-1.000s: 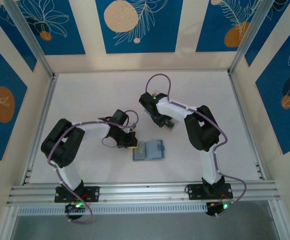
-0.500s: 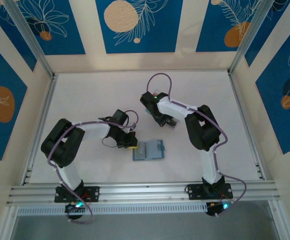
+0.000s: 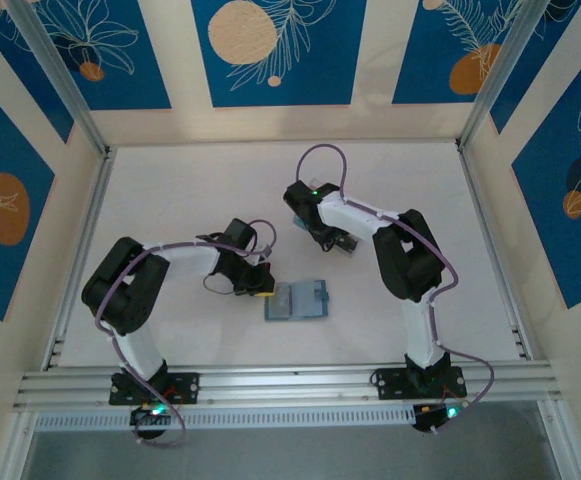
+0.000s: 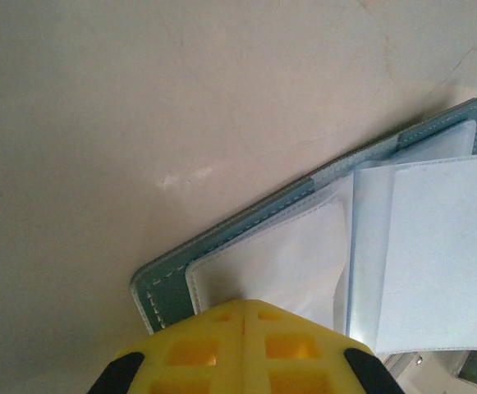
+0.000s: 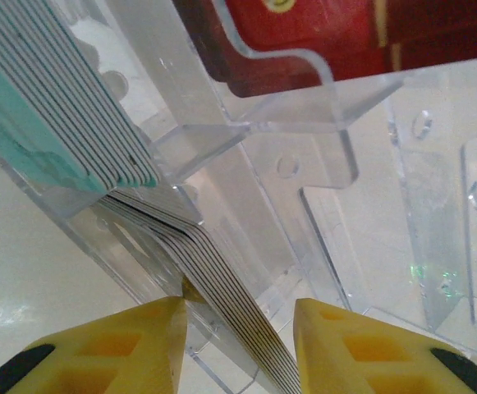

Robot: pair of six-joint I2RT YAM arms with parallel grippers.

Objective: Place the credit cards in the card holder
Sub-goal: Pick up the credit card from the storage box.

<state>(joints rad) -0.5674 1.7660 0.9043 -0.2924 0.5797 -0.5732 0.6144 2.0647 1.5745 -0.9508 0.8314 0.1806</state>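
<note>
Right arm edged slightly at tray point(image 5: 304, 164); right gripper point(image 5: 238, 316) half-open astride cards point(image 5: 222, 279), none out. Left gripper point(image 4: 242, 310) closed, empty, at open holder point(image 4: 419, 246); visible sleeves empty, nothing loaded

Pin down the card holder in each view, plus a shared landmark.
Top external: card holder lies open at table centre, beside the left gripper.
Left wrist: card holder fills lower right, past the left gripper.
Right wrist: faces the clear tray of cards.
Shared landmark: left gripper's yellow fingers.
</note>
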